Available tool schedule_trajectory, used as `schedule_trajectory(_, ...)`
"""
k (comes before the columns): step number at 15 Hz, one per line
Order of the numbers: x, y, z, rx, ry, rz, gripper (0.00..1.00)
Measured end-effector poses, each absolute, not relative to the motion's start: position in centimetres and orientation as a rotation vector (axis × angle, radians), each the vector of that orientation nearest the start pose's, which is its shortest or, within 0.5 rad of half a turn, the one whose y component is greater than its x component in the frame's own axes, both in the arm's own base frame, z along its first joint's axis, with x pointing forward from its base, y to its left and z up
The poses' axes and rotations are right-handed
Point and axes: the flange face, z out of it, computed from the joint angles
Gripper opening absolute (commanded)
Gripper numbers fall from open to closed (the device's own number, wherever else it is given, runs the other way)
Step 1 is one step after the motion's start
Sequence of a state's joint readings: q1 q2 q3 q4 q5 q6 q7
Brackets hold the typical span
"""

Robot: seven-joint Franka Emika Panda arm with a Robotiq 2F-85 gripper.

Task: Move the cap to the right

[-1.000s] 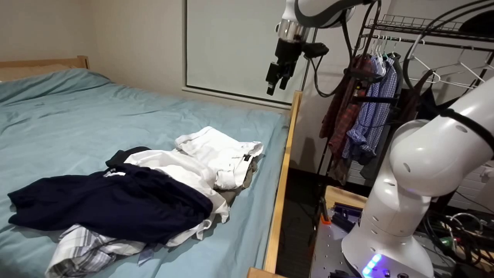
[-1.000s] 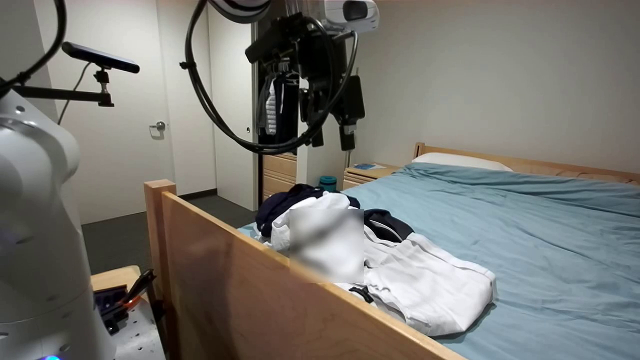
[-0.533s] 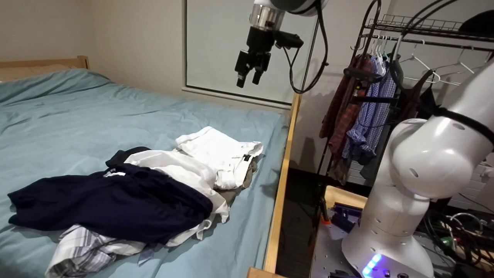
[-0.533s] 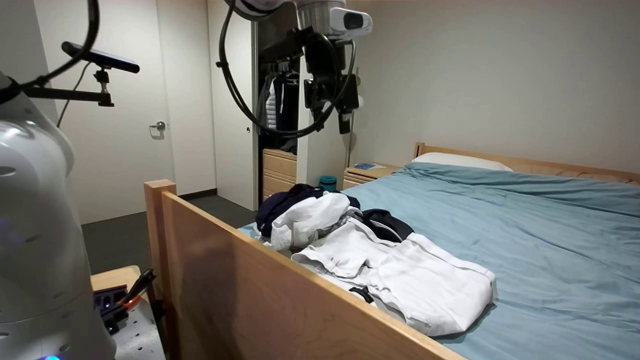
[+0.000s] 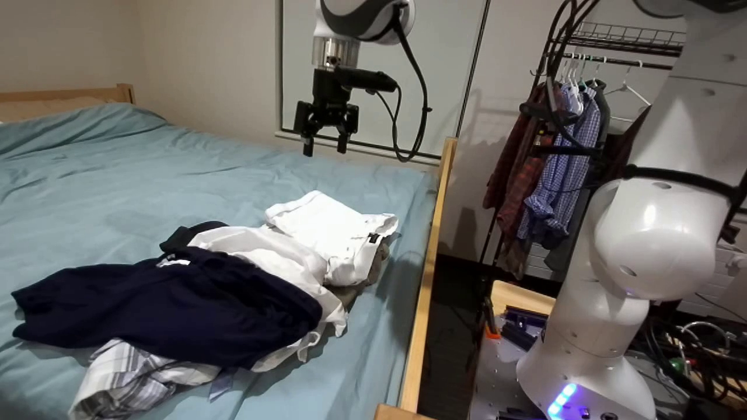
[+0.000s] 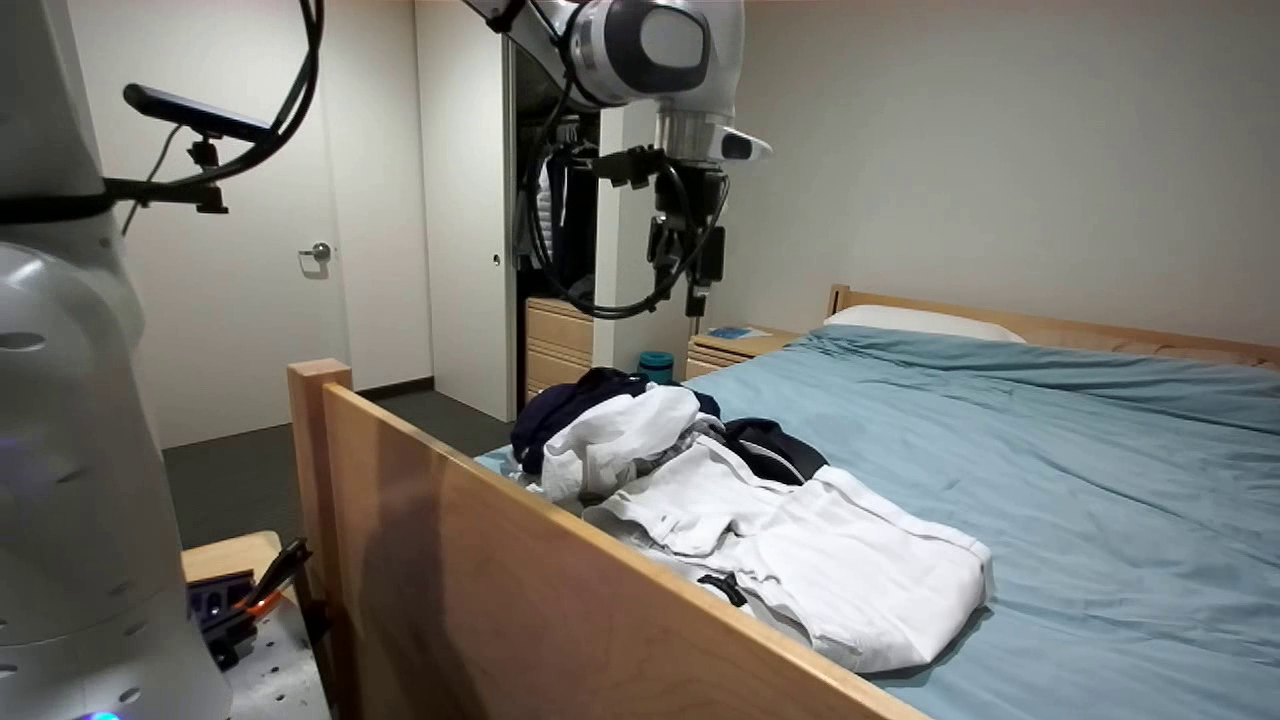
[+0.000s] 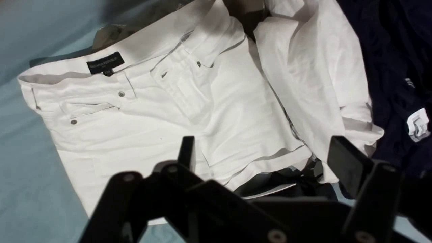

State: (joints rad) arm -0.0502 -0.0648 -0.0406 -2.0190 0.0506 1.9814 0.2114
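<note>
A pile of clothes lies on the bed. White shorts [image 5: 327, 227] lie flat, also in an exterior view [image 6: 850, 570] and, with a black waist label, in the wrist view [image 7: 135, 135]. A crumpled white shirt [image 5: 268, 251] overlaps their side. A navy garment [image 5: 163, 303] lies beyond it, over a grey plaid one [image 5: 128, 379]. A dark cap [image 6: 775, 450] lies behind the shorts. My gripper [image 5: 325, 147] is open and empty, pointing down well above the pile, also in an exterior view [image 6: 681, 297]. Its fingers [image 7: 265, 148] frame the shorts' leg hem.
The wooden footboard [image 6: 550, 590] rises between the arm's base and the blue-sheeted bed [image 5: 117, 198]. A clothes rack [image 5: 607, 60] with hanging shirts stands behind the arm. A cable loop [image 5: 423, 111] hangs beside the wrist. A table with tools [image 5: 519, 326] adjoins the base.
The gripper has moved out over the bed, away from the arm's base, and has come lower over the last half second. It stays open. The clothes have not moved.
</note>
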Motion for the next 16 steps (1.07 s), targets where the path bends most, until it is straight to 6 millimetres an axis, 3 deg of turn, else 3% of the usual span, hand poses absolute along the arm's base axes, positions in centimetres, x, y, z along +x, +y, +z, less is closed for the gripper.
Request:
schedule_trajectory(4, 53.7, -4.7, 48.4, -3.05, 0.496, -0.045, 1.0)
schedule_trajectory(8, 54.3, -4.2, 47.9, -2.985, 0.727, 0.091, 1.0)
schedule_trajectory(10, 56.1, -2.8, 46.4, -2.923, 0.84, 0.171, 1.0)
schedule_trajectory(13, 59.5, -0.4, 42.4, -2.823, 1.024, 0.277, 1.0)
schedule_trajectory(16, 62.3, 0.7, 39.5, -2.677, 1.147, 0.369, 1.0)
